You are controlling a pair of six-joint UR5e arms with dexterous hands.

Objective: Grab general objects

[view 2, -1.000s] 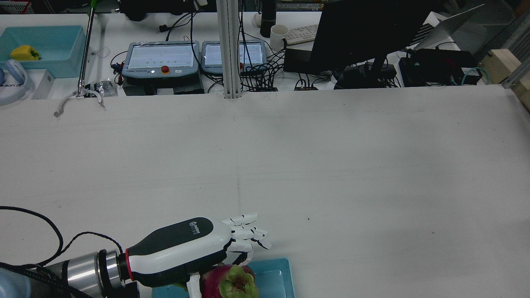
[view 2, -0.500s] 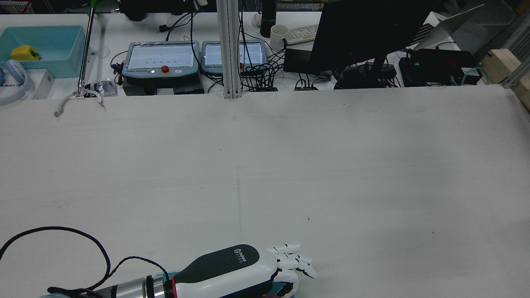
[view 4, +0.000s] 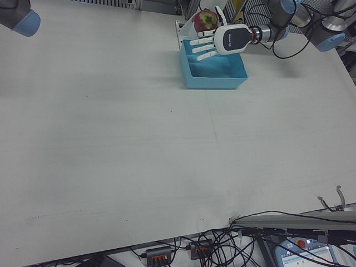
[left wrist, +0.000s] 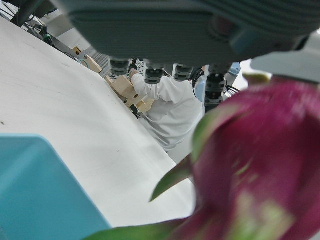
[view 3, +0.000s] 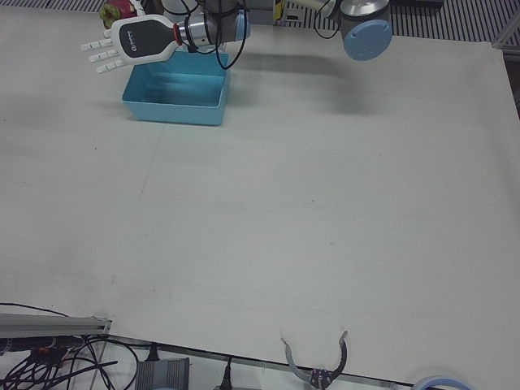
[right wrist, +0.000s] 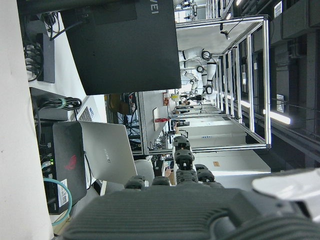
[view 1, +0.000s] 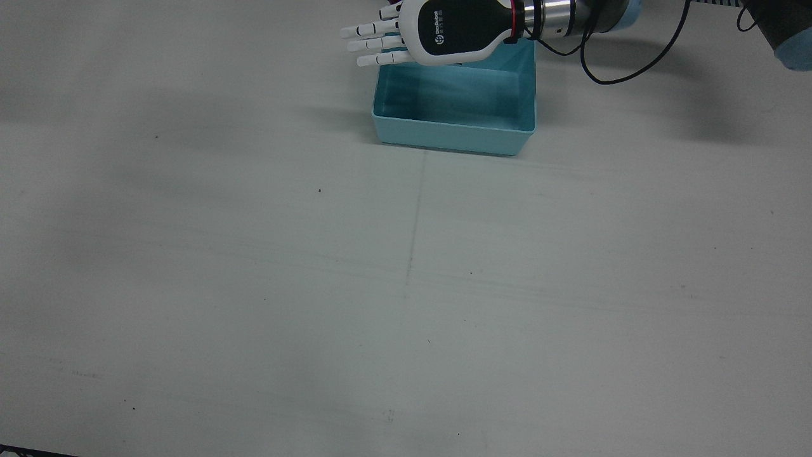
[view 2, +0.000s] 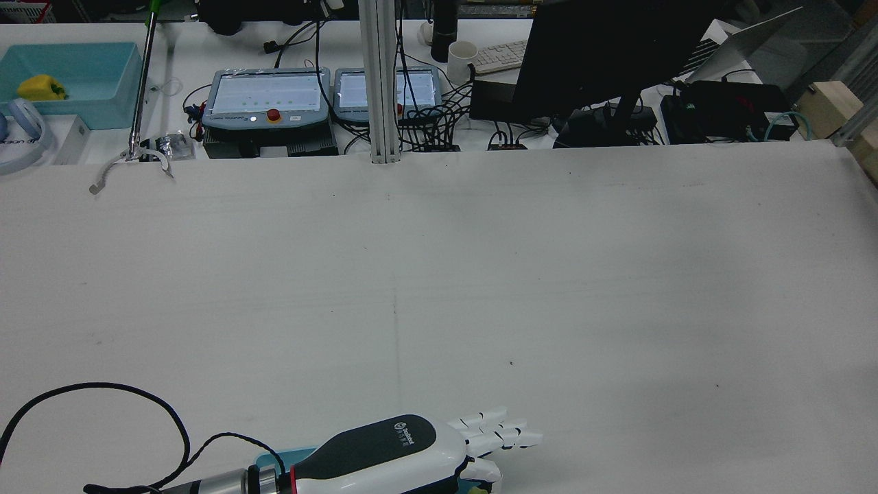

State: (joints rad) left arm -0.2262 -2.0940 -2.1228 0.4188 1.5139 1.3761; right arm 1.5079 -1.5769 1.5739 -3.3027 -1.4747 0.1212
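Note:
A pink dragon fruit with green-tipped scales is at the palm of my left hand [view 4: 222,39], above the far end of the blue bin [view 1: 453,136]. The hand's fingers [view 1: 371,44] are stretched out straight and apart, not wrapped on the fruit. In the left hand view the dragon fruit [left wrist: 260,165] fills the frame and is blurred. It also shows in the left-front view [view 3: 116,10]. In the front view the left hand [view 1: 444,32] hides it. My right hand [right wrist: 182,165] shows only in its own view, off the table, holding nothing.
The bin's inside [view 1: 453,95] shows no objects. The right arm's elbow [view 4: 19,16] is at the table's far corner. Monitor, teach pendants [view 2: 267,96] and cables lie beyond the table's far edge. A second blue bin with a yellow object [view 2: 41,88] is there too.
My left hand moved right and toward the table's near edge over the blue bin. Its fingers went from curled to straight and spread. The dragon fruit is now almost hidden under the hand.

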